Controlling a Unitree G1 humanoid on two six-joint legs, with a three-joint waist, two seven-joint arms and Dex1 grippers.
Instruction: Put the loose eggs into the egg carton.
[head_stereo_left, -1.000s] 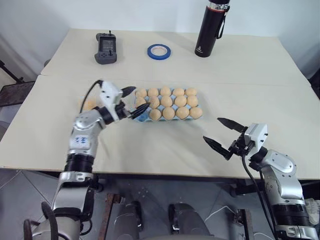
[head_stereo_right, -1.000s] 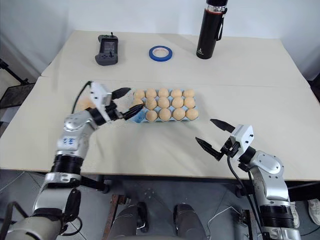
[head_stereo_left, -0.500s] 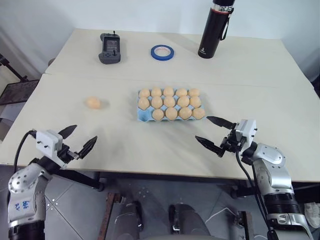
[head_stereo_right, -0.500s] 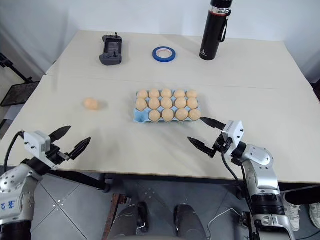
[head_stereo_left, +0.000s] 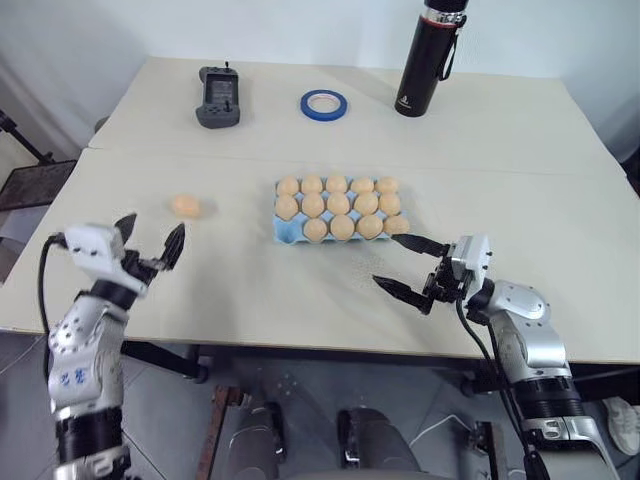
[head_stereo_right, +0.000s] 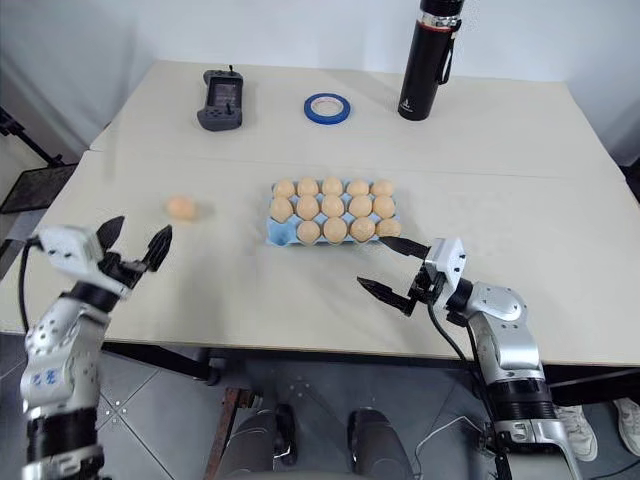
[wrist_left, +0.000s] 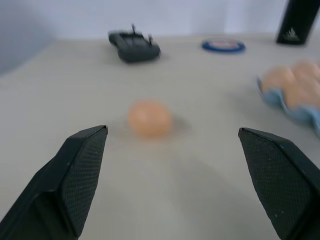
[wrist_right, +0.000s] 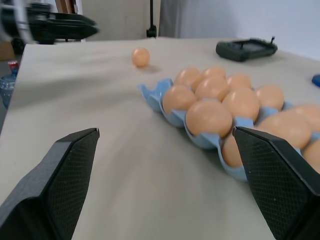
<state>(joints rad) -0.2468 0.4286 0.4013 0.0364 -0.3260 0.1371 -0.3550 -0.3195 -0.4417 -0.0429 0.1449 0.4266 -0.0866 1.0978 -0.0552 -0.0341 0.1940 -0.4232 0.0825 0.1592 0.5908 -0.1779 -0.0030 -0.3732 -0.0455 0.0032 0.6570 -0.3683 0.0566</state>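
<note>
One smooth tan-orange loose egg (head_stereo_left: 185, 205) lies on the beige table (head_stereo_left: 200, 290), left of the light blue moulded egg carton (head_stereo_left: 288, 230). Left gripper (head_stereo_left: 148, 243) and right gripper (head_stereo_left: 408, 265): both spread wide, empty.

14 eggs (head_stereo_left: 339, 205) in carton (head_stereo_left: 286, 237), 1 loose egg (head_stereo_left: 185, 205); 1 tape (head_stereo_left: 323, 101), flask (head_stereo_left: 423, 55), controller (head_stereo_left: 217, 95).

A lab-like room: bare work table (head_stereo_left: 300, 290), tiled floor, plain white walls.
</note>
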